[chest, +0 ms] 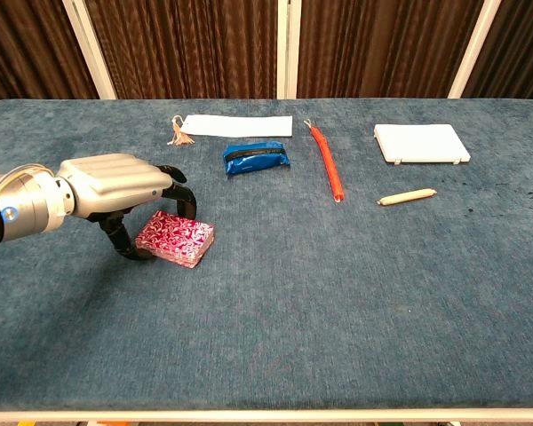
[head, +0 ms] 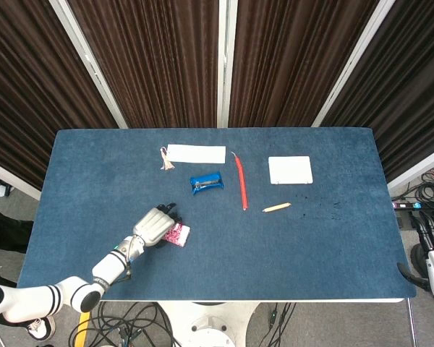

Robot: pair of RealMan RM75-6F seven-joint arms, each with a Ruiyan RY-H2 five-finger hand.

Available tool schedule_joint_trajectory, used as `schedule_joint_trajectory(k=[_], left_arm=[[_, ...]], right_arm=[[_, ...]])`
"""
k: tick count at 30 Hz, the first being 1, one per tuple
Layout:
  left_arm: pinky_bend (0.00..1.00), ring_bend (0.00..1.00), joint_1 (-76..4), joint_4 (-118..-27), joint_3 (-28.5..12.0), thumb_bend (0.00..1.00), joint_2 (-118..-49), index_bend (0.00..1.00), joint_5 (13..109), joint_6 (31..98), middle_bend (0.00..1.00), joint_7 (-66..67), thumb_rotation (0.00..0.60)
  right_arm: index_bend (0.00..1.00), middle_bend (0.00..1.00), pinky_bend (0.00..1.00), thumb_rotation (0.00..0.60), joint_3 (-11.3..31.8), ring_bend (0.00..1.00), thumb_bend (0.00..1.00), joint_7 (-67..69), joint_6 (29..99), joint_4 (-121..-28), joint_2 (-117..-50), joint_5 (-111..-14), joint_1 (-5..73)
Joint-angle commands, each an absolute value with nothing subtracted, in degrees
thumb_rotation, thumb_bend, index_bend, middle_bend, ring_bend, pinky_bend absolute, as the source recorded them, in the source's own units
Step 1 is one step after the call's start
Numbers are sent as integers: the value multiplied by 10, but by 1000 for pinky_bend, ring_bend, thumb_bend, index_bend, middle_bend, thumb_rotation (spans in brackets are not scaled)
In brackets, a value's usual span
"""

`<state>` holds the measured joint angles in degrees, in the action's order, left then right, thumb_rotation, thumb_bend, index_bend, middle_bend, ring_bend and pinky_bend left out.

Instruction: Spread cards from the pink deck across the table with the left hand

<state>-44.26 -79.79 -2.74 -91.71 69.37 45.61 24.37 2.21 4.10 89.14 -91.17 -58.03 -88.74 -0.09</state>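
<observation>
Surface: a table point(head: 333, 246) covered in blue carpet-like cloth, rectangular, with a pale edge along the near side. Room: dark brown pleated curtains point(head: 152, 58) are hung behind it, divided by white frame bars point(head: 225, 61); cables point(head: 130, 325) are seen on the floor below the near edge.

Pink deck point(chest: 175, 238): a squared stack with a pink-and-white swirled back pattern, laid flat on the left near part of the table. No cards are fanned out from it.

Left hand point(chest: 115, 182): silver back, black fingers point(chest: 179, 197). It is arched over the left end of the deck, thumb set at the deck's left edge and fingers curved above its top. Whether the deck is actually gripped cannot be told.

Right hand: shown at the right edge of the head view.

Other items, ranged along the far half: white paper strip with tassel point(head: 195, 154), blue packet point(head: 206, 182), red stick point(head: 241, 182), white pad point(head: 290, 170), small tan stick point(head: 276, 207).
</observation>
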Motion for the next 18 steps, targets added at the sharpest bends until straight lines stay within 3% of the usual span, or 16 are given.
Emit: schedule_joint_trajectory(k=[1, 18], left_arm=[[224, 63, -443, -797, -25, 237, -918, 290, 698, 458, 284, 240, 600], [225, 63, -443, -787, -21, 244, -922, 314, 709, 463, 308, 214, 600]], right_arm=[[0, 0, 0, 600, 22, 0, 101, 39, 890, -911, -581, -886, -1], [0, 0, 0, 600, 24, 0, 101, 34, 882, -911, -582, -875, 0]])
